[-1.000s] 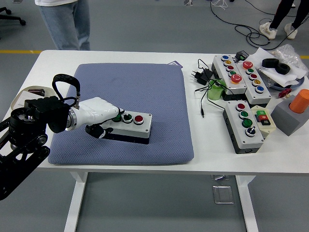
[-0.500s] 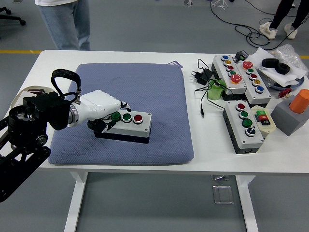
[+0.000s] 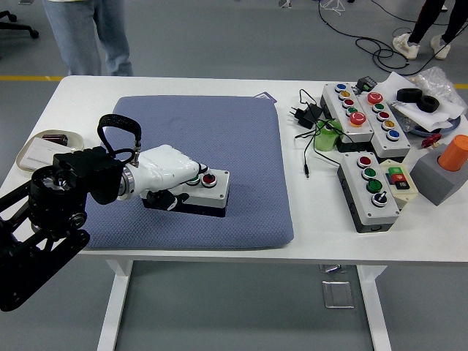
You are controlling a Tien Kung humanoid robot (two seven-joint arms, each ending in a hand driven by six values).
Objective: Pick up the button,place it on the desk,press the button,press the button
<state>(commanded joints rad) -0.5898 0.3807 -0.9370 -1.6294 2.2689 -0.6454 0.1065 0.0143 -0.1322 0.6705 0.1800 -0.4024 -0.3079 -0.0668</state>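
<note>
A grey button box (image 3: 214, 194) with a black base lies on the blue-grey pad (image 3: 219, 131), midway across and toward the pad's front. Its red button (image 3: 210, 178) shows at the right end; the other buttons are mostly hidden under my hand. My white left hand (image 3: 191, 175) lies on top of the box's left half, fingers curled down over the buttons, fingertips just left of the red one. The thumb sits against the box's near side. The box rests flat on the pad.
Several more button boxes (image 3: 369, 190) stand at the right, with a black plug and cables (image 3: 311, 117) and an orange cylinder on a grey block (image 3: 453, 157). A white tray (image 3: 33, 155) sits at the left edge. A person's legs (image 3: 88, 36) are beyond the far side.
My left hand has moved right along the box, from its left end onto the green buttons, which were visible half a second ago. The box has stayed in place.
</note>
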